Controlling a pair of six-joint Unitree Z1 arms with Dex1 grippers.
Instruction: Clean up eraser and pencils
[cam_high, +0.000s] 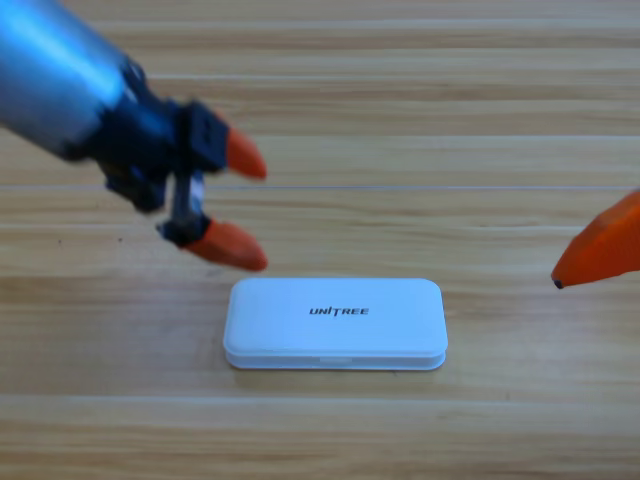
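The white UNITREE case lies with its lid down in the middle of the table. My left gripper hangs above and to the left of the case, lifted off it, open with nothing between its orange jaws. The eraser and the pencils are out of view. At the right edge only an orange jaw tip of my right gripper shows, cut off by the frame.
Bare wooden table surrounds the case on all sides. The left arm's grey body fills the upper left corner.
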